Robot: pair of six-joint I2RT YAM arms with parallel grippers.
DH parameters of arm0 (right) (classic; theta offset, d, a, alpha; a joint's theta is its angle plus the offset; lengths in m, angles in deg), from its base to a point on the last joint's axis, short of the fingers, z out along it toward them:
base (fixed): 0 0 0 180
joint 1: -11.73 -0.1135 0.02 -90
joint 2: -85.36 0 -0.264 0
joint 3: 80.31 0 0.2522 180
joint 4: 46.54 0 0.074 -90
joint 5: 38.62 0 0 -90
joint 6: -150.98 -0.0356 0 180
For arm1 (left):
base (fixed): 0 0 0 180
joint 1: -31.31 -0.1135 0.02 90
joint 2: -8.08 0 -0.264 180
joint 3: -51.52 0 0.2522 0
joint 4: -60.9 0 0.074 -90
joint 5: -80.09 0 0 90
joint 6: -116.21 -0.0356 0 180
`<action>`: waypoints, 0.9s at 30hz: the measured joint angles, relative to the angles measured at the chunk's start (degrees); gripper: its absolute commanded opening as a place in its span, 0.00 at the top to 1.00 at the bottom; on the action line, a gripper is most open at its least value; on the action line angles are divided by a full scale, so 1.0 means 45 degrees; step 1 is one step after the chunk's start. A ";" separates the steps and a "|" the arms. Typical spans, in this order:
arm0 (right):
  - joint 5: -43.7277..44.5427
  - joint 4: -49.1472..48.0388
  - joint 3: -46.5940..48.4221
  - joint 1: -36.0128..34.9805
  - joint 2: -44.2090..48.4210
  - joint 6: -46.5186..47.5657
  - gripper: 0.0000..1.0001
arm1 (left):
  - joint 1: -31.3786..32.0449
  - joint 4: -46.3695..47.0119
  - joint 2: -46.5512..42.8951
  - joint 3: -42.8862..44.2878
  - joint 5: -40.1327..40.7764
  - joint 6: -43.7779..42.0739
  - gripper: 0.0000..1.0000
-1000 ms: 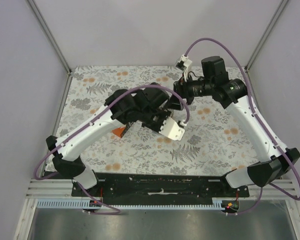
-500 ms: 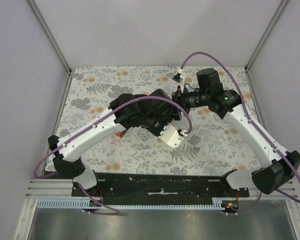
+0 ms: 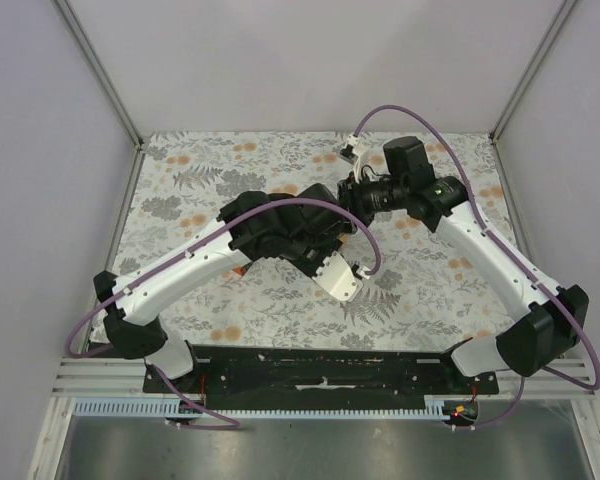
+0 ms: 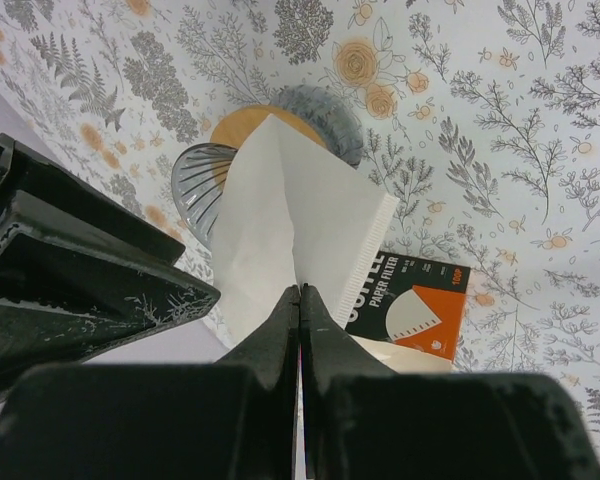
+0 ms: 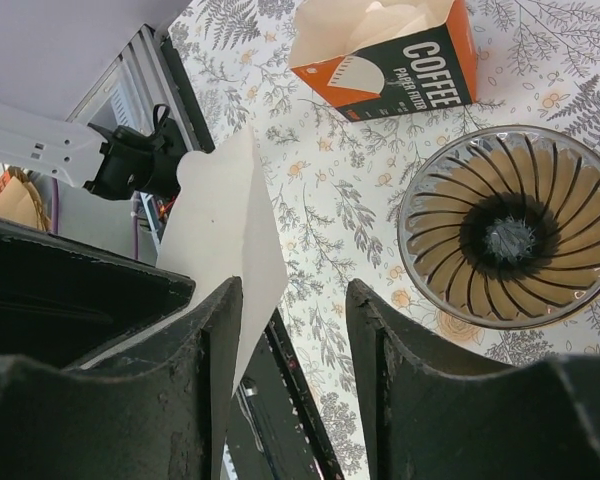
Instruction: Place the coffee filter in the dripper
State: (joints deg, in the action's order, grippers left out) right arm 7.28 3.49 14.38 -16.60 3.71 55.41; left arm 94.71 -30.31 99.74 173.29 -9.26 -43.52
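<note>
Coffee filter (image 4: 290, 220) is pinched at its lower edge by the left fingers (image 4: 272, 345), which are clamped together on it. The sheet stands out past their tips, off the counter (image 4: 500, 150). The dripper (image 4: 202, 190) sits just beyond, partly hidden behind the sheet (filter not inside it, bowl empty). The right fingers (image 5: 392, 340) are apart. The filter is beside one of them, its edge poking into the gap, contact unclear. An orange filter box (image 5: 400, 60) lies past the tips, near the dripper.
</note>
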 measured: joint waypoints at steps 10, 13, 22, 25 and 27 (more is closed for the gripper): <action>-0.1190 -0.0447 -0.0544 -0.0073 0.0146 0.0073 0.36 | 0.0000 0.0194 -0.0126 -0.0199 0.0219 -0.0049 0.98; -0.1457 -0.0442 -0.0724 -0.0097 0.0471 0.0160 0.37 | 0.0000 0.0253 -0.0160 -0.0311 0.0228 -0.0049 0.98; -0.1316 -0.0651 -0.0733 -0.0102 0.0957 0.0146 0.46 | 0.0000 0.0291 -0.0248 -0.0350 0.0209 -0.0049 0.98; -0.1171 -0.0646 -0.0733 -0.0180 0.0937 0.0131 0.47 | 0.0000 0.0291 -0.0296 -0.0350 0.0175 -0.0044 0.98; -0.1064 -0.0651 -0.0733 -0.0243 0.0937 0.0131 0.48 | 0.0000 0.0291 -0.0306 -0.0350 0.0170 -0.0044 0.98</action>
State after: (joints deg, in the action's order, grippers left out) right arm 2.50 0.56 11.07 -17.70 7.93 56.00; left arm 94.71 -29.00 98.36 171.71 -8.50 -43.72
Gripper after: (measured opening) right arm 0.535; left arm 0.025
